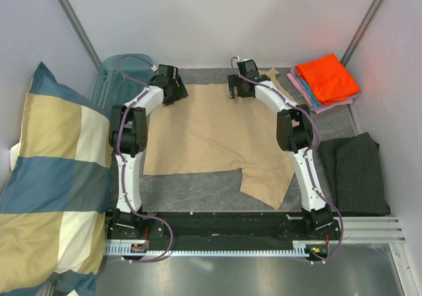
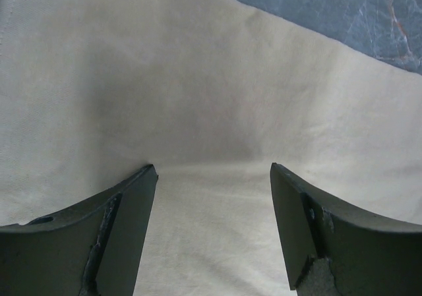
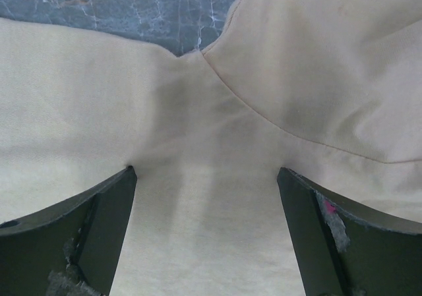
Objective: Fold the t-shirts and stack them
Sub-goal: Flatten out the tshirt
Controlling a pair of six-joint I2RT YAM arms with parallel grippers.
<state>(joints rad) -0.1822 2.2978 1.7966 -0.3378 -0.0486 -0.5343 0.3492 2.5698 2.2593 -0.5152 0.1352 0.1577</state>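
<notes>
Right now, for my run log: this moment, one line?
tan t-shirt spread | left gripper open | right gripper open | folded stack far-right

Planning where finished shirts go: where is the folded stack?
Top view: the folded stack, orange uppermost, lies in the far right corner, right of the right gripper, beyond the dark striped cloth.

Right gripper over tan shirt, fingers spread wide, cloth showing between them. Sleeve up right, curved seam running from the armpit. Grey marbled table beyond the shirt's edge. Pink fleck on one finger.
</notes>
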